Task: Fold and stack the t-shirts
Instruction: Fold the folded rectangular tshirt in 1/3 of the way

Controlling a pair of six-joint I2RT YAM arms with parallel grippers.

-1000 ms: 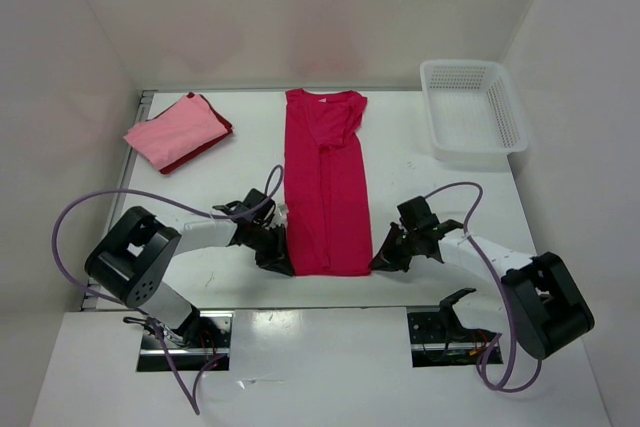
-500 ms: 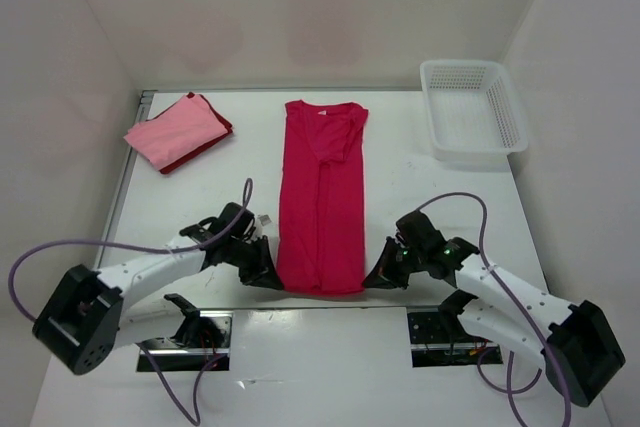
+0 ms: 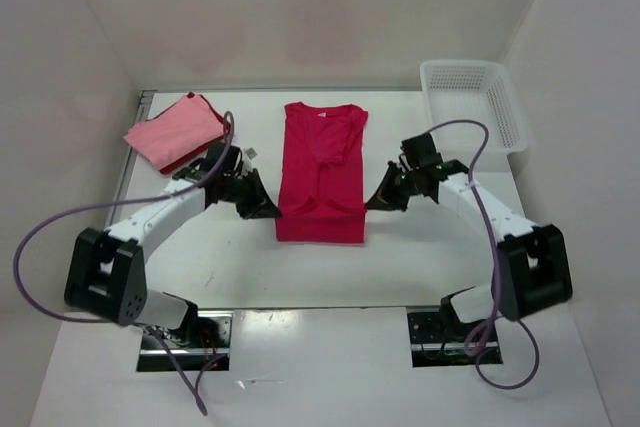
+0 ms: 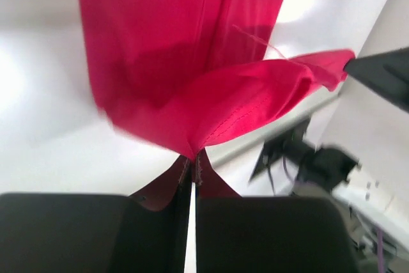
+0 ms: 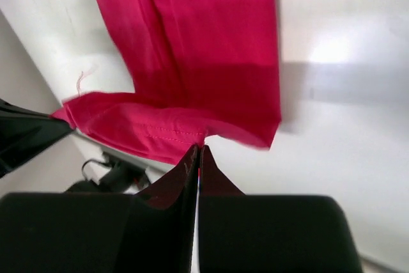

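The crimson-magenta t-shirt (image 3: 322, 172) lies as a long narrow strip in the middle of the table, its lower part folded up over itself. My left gripper (image 3: 270, 211) is shut on the hem's left corner (image 4: 192, 151). My right gripper (image 3: 374, 203) is shut on the hem's right corner (image 5: 201, 140). Both hold the hem lifted above the shirt's middle. The light pink t-shirt (image 3: 172, 131) lies folded on the dark red t-shirt (image 3: 212, 140) at the back left.
A white mesh basket (image 3: 472, 113) stands at the back right. White walls close the table on the left, back and right. The arm cables loop over the table's front half.
Both grippers have carried the shirt's bottom hem from the near edge up toward the shirt's middle, folding the lower part over. The pink and dark red stack has not moved.
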